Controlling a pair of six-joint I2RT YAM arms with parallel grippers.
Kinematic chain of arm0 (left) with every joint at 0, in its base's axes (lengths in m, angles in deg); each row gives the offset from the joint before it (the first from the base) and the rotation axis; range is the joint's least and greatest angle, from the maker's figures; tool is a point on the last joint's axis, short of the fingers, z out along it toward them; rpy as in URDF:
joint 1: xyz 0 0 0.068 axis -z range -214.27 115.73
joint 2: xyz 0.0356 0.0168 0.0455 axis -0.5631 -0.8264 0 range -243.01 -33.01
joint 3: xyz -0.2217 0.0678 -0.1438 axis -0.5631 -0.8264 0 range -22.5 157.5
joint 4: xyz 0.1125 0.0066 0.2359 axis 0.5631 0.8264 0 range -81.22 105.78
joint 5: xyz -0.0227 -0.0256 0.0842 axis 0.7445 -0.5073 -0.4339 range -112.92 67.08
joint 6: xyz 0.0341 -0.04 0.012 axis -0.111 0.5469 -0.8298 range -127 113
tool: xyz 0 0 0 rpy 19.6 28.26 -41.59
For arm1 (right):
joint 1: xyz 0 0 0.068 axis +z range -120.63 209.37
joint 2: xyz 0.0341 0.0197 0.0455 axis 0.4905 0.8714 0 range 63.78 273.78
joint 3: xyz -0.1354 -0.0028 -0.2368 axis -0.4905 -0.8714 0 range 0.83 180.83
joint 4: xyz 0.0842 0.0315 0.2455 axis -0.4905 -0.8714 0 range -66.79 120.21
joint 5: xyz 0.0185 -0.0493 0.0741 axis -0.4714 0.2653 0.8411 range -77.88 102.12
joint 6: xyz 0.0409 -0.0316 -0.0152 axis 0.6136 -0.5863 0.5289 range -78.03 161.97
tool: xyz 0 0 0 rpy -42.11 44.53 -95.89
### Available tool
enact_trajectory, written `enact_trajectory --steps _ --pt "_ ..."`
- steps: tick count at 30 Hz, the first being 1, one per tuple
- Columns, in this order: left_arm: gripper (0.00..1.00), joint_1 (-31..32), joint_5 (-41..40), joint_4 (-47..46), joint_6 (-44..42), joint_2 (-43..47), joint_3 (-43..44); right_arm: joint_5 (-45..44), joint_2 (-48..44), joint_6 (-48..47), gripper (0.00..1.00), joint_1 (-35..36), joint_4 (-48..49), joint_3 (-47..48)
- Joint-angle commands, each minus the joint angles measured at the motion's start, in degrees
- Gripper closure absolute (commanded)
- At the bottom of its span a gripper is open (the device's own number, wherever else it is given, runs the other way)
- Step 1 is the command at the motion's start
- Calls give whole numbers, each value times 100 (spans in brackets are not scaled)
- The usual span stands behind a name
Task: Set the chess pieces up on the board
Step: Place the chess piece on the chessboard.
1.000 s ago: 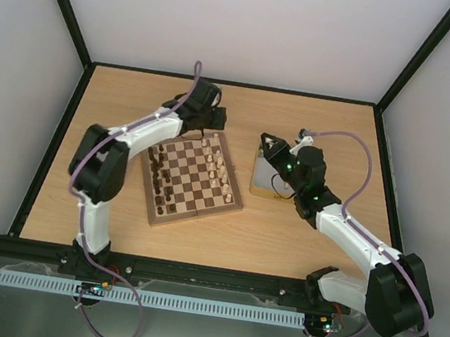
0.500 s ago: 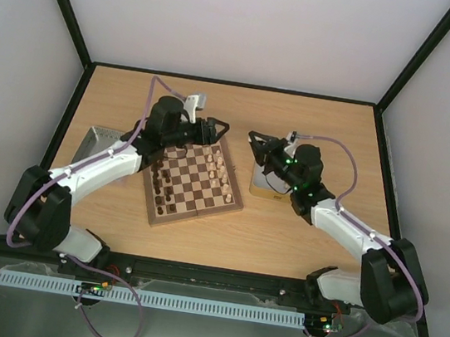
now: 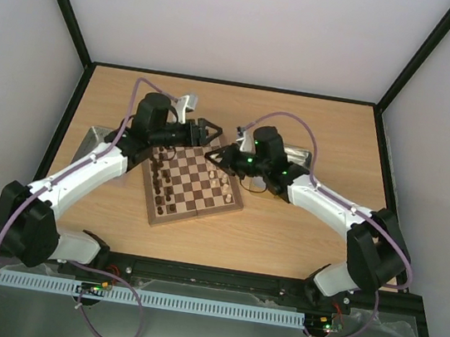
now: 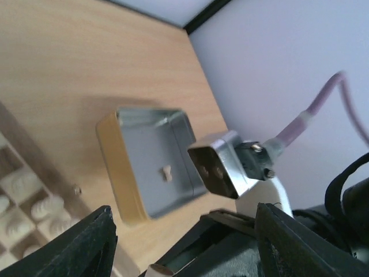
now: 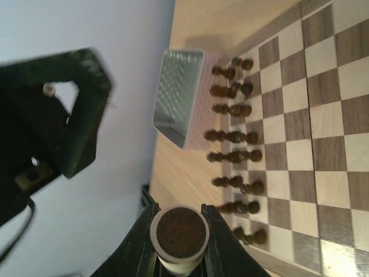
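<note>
The board point(image 3: 194, 183) lies mid-table, dark pieces point(image 3: 160, 180) along its left side and pale pieces point(image 3: 223, 172) along its right. My right gripper point(image 3: 220, 154) hovers over the board's far right corner. In the right wrist view it point(image 5: 179, 228) is shut on a pale piece with a dark felt base point(image 5: 180, 238), away from the rows of dark pieces point(image 5: 236, 138). My left gripper point(image 3: 211, 130) is open and empty just beyond the board's far edge. In the left wrist view its fingers point(image 4: 86, 242) stand wide apart.
A gold-sided metal tin point(image 4: 153, 164) holds one pale piece point(image 4: 166, 172); the right arm partly covers it point(image 3: 296, 155). A second tin point(image 3: 94, 143) lies left of the board, also seen in the right wrist view point(image 5: 179, 95). The two grippers are close together.
My right gripper moved left from the right-hand tin to over the board's far corner. My left arm swung down and outward, its gripper staying near the board's far edge.
</note>
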Motion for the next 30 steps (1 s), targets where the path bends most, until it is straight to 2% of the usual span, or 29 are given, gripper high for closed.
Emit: enact_trajectory --steps 1,6,12,22,27,30 --pt "32 -83 1119 1000 -234 47 -41 26 74 -2381 98 258 -1188 415" --pt "33 -180 1406 1626 -391 148 -139 -242 107 -4171 98 377 -1620 687" --pt "39 -515 1601 1300 4 304 -653 -618 33 -5465 97 696 -1466 608" --pt "45 -584 2605 1125 -98 326 -1164 -1134 192 -6030 94 912 -1506 765" --pt "41 -656 2963 1079 -206 403 -1361 -1237 294 -6220 94 916 -1728 900" --pt "47 -664 2937 1177 -294 392 -1433 -1343 283 -6238 94 912 -1772 1001"
